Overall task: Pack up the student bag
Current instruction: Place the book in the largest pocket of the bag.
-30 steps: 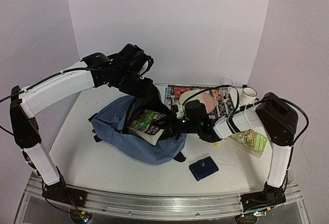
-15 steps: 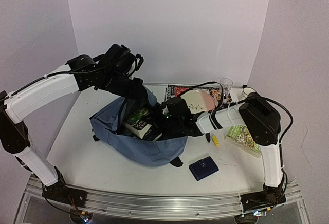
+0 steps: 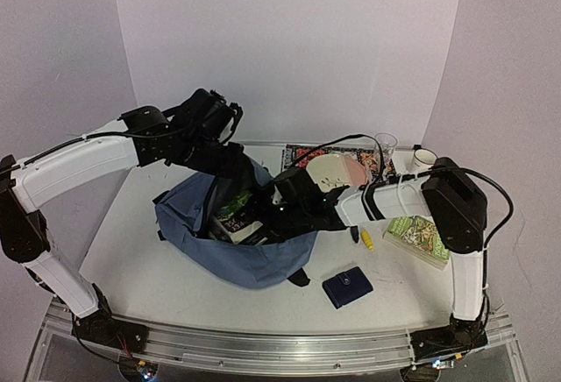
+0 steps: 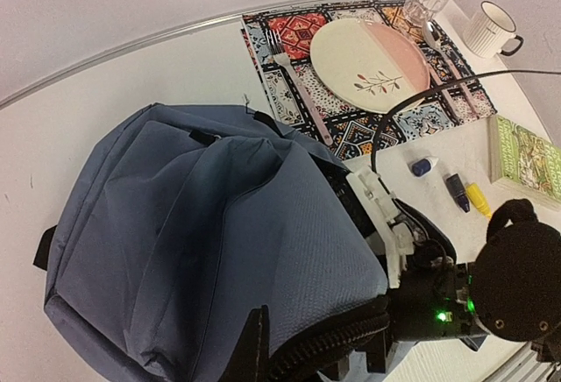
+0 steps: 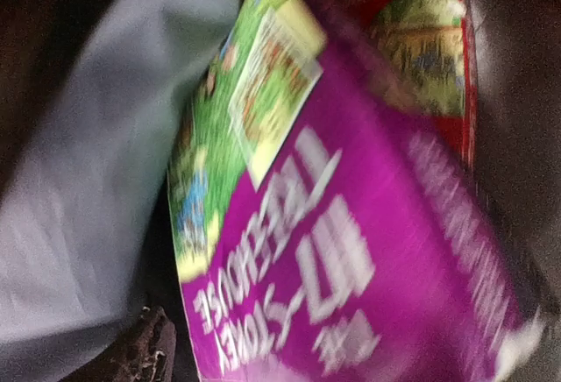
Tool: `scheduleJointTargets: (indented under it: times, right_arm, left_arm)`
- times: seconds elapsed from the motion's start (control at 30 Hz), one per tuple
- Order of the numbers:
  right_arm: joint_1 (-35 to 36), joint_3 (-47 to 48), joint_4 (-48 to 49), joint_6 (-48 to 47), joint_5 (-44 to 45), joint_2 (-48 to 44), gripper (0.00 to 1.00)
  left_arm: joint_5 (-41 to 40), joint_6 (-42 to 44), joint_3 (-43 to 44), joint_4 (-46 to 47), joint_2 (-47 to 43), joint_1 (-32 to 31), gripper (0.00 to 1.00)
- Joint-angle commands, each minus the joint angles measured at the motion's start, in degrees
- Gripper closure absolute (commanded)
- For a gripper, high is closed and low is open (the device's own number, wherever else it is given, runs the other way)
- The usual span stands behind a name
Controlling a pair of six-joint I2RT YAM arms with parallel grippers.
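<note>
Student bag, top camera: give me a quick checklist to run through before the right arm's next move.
1. Mouth of the student bag held up by the left pincer, shut on its zip trim: ok.
2. Purple book inside the bag: ok.
3. The right pincer free of that book: cannot tell; it sits in the opening.
4. Wallet packed: not ok, lying on the table beside the bag.
5. Green book packed: not ok, on the table at the right.
</note>
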Motion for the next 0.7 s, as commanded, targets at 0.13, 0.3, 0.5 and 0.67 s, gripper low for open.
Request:
scheduleJointTargets:
  times: [0.13,0.3,0.5,0.67]
  right_arm:
    - [2.4,0.9,-10.8,-15.8,-5.2,-6.5,0.37]
    - [3.4,1.0,-12.8,-19.3,-6.8,-6.6,0.41]
    - [1.4,0.0,-20.6,-31.3,3.5,-13.2,0.31]
    - [-3.3,-3.4,-21.9,-37.6,4.3,-18.4,0.28]
  left_arm:
    - [-2.0,-1.4,-0.9,3.7,0.2,0.4,1.0]
    - [-2.3,-1.7,-1.5,4.1,0.0,0.6,1.0]
    - [-2.2,-2.8,-3.2,4.4,-0.9,0.8,1.0]
    - [-1.0,-2.4,-4.7,4.5,-0.5,0.9,0.99]
